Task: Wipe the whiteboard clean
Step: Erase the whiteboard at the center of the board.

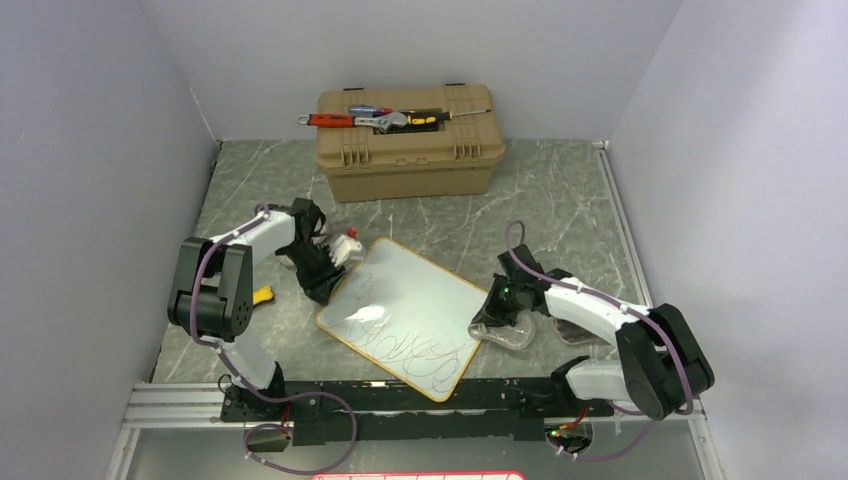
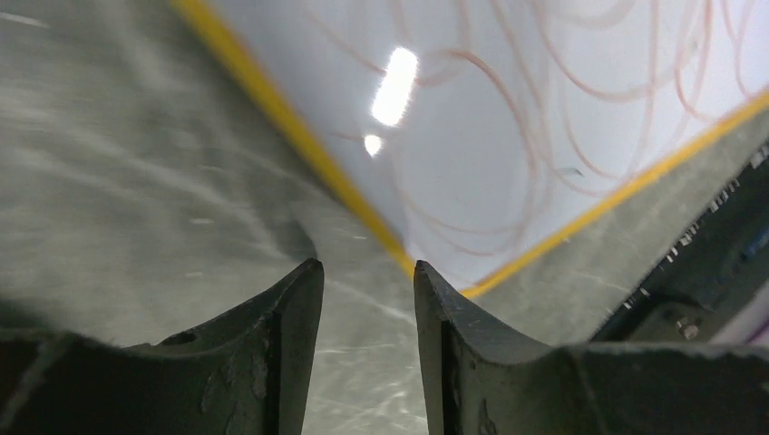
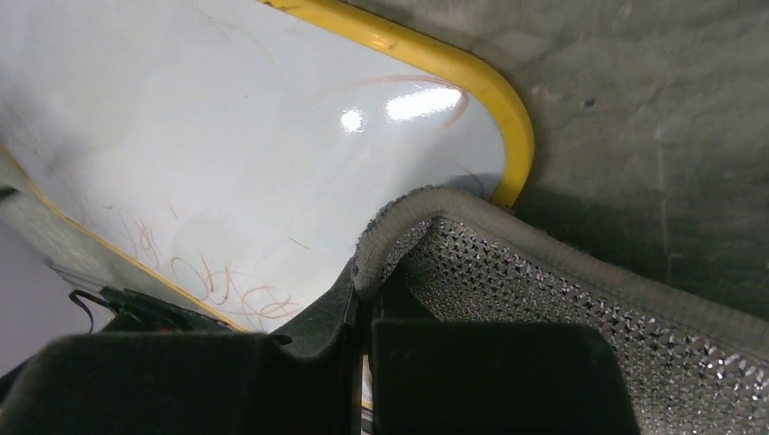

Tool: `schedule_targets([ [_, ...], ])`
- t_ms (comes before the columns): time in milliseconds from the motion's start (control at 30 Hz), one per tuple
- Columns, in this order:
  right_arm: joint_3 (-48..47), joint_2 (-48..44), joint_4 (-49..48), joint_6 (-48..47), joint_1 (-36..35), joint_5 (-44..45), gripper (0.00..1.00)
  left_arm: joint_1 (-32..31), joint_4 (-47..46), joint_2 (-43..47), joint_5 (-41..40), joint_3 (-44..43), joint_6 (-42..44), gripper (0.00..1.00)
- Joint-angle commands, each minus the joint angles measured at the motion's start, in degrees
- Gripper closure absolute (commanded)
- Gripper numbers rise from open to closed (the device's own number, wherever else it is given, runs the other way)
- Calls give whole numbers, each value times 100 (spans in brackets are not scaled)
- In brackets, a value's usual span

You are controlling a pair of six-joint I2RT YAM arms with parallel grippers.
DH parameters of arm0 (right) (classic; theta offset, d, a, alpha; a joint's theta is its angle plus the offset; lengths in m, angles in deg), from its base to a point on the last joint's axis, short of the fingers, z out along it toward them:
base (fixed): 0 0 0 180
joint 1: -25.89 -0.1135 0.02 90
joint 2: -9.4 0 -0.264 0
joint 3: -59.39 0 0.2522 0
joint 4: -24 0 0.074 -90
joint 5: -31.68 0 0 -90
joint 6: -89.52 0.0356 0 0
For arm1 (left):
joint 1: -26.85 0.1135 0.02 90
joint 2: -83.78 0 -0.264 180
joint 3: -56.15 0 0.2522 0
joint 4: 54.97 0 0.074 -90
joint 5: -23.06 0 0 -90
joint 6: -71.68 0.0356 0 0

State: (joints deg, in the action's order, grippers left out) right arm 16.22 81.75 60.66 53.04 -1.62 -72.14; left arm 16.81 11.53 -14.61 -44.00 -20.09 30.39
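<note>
- Tabletop (image 1: 560, 200): grey-green marbled surface filling the middle of my overhead view, with pale walls on three sides.
- Toolbox (image 1: 408, 160): tan, lid shut, at the upper centre of the frame and well apart from the board. A red-handled wrench (image 1: 345, 121) and some screwdrivers lie on its lid.
- Whiteboard (image 1: 400, 295): I see it lying flat on the table at the centre of the frame, turned like a diamond, with a yellow rim all round. Reddish-brown scribbles (image 1: 425, 350) crowd its lower-left edge; the upper part shows only faint loops.
- Left arm (image 1: 225, 280): comes in from the lower left towards the board's left corner.
- Right arm (image 1: 610, 320): comes in from the lower right towards the board's right corner.
- Cloth (image 3: 562, 299): grey and mesh-textured, bunched at the board's right corner, with its edge lapping over the rim.
- Left gripper (image 2: 367, 272): released, with only bare table between the jaws. The board's yellow corner sits just beyond the fingertips.
- Right gripper (image 3: 363, 313): clenched on a fold of the cloth.
- Small white object (image 1: 346, 245): just beside the board's upper-left edge; I cannot tell what it is.
</note>
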Motion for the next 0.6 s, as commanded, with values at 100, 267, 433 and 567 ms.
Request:
schedule_targets([
  [100,-279,489,39,-327,518,1227,100,-299,94,326,340,786,430,52],
  [267,-584,983,-375,-458,826,1173,100,-597,-362,185,410,802,112,52],
  [433,-796,802,-334,-361,800,1106,100,-692,-997,-293,111,458,-476,57],
  [567,-1169,364,166,-605,800,982,100,-692,-979,-605,175,152,-753,68],
])
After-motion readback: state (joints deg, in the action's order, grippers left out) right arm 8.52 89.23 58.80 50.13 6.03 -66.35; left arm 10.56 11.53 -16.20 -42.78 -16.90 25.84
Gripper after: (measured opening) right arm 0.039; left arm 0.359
